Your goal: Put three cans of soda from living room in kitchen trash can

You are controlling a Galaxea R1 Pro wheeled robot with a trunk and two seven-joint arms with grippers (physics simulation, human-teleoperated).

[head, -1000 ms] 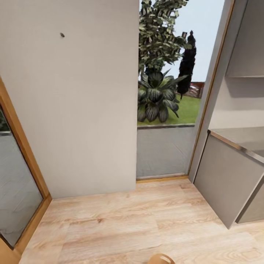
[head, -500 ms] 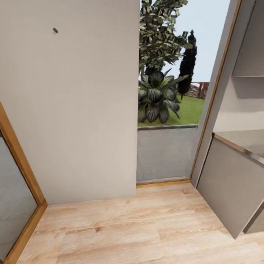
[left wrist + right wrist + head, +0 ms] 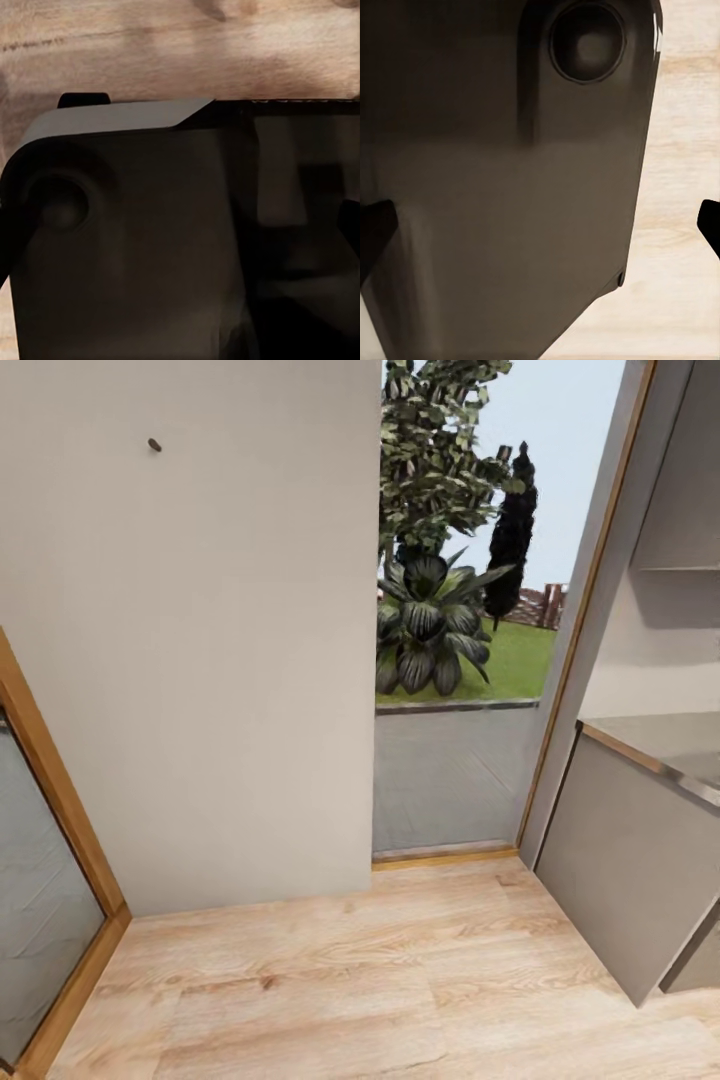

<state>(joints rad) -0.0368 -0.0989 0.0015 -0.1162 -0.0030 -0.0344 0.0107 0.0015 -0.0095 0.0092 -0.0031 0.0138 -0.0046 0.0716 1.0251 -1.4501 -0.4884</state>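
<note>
The three can of soda and the tash can are out of view. The head view faces a plain light wall (image 3: 200, 640) and a light wood plank floor (image 3: 330, 990). In the left wrist view my left gripper (image 3: 178, 232) is open, its dark fingertips (image 3: 351, 225) at the frame's two sides. Behind it are a dark grey part of my own body (image 3: 135, 247) and the wood floor (image 3: 180, 45). My right gripper (image 3: 543, 234) is open too, with a black fingertip (image 3: 375, 240) at each side, over my dark body (image 3: 510, 172). Nothing is held.
An open doorway (image 3: 450, 780) ahead right leads to a paved strip, plants (image 3: 425, 630) and lawn. A grey cabinet with a counter top (image 3: 640, 840) stands at the right. A wood-framed glass door (image 3: 40, 900) is at the left.
The whole view has shifted as the camera moved. A round coppery rim seen at the bottom edge one second ago has left the picture.
</note>
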